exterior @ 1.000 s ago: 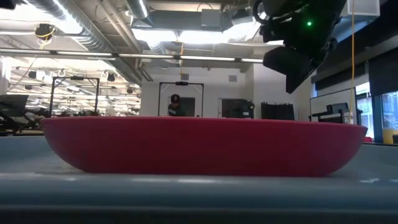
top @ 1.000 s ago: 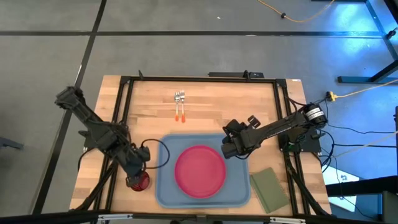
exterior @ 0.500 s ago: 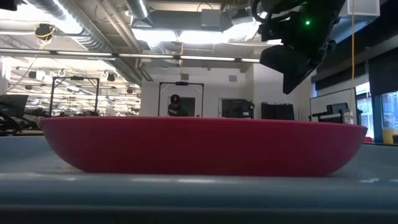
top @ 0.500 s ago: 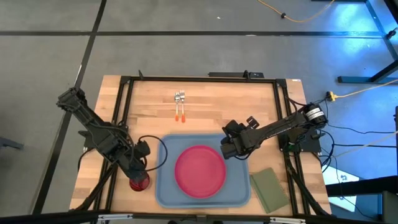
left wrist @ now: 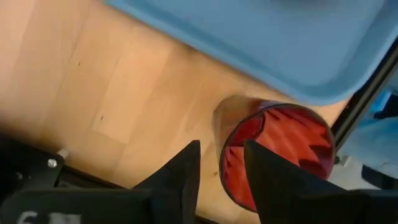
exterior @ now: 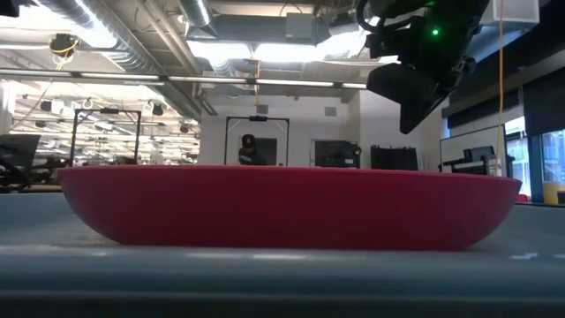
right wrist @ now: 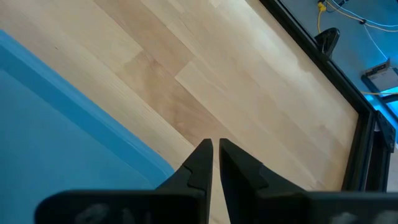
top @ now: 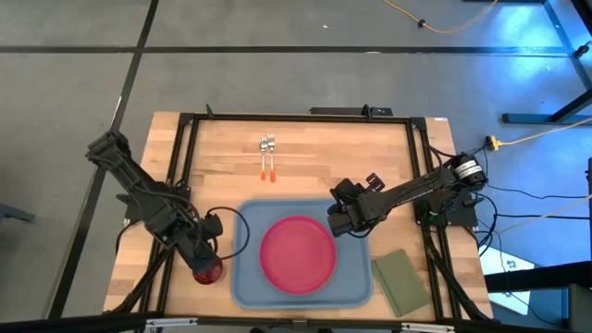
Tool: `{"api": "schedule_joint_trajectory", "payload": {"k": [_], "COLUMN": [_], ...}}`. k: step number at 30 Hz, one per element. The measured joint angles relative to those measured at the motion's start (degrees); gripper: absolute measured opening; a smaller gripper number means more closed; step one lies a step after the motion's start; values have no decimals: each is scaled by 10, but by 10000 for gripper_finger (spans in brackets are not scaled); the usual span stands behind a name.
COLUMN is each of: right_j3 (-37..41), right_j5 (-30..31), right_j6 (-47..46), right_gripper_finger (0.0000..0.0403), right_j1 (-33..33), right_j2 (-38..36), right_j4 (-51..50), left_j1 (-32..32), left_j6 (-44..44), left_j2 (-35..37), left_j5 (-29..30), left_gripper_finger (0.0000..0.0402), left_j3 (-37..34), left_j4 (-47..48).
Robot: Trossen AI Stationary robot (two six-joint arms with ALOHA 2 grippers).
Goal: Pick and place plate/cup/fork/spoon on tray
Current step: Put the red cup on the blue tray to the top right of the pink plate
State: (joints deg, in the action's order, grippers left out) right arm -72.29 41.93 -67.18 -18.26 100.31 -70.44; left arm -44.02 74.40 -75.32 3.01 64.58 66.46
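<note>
We see the plate [top: 298,254] lying in the tray [top: 243,277]. The cup [left wrist: 277,155] stands on the desk [top: 305,157] just beside the tray's left edge; our left tool [left wrist: 221,168] hangs over it, fingers apart astride its near rim. The right tool [right wrist: 215,155], fingers nearly together, hovers at the tray's far right corner. Fork [top: 263,157] and spoon [top: 272,157] lie together farther back.

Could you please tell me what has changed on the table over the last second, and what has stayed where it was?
The left hand has lowered slightly and opened a little more, and straddles the rim of the small dark red translucent cup, not closed on it. The right hand, the round pink-red plate on the light blue rectangular tray, and the orange-handled fork and spoon are unchanged.
</note>
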Motion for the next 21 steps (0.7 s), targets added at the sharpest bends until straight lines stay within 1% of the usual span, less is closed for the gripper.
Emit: {"api": "schedule_joint_trajectory", "payload": {"k": [4,8,17,21], "right_j3": [0,0,0,0], "right_j5": [0,0,0,0], "right_j6": [1,1,1,1], "right_gripper_finger": [33,33,33,33], "right_j1": [0,0,-1,-1], "right_j2": [0,0,0,0], "right_j4": [0,0,4,4], "left_j1": [-6,-13,-19,-19], "left_j6": [0,1,1,-23], "left_j2": [-23,-43,-87,-107], "left_j5": [-27,-40,-31,-31], "left_gripper_finger": [121,121,120,120], "left_j3": [0,0,0,0], "left_j4": [0,0,0,0]}}
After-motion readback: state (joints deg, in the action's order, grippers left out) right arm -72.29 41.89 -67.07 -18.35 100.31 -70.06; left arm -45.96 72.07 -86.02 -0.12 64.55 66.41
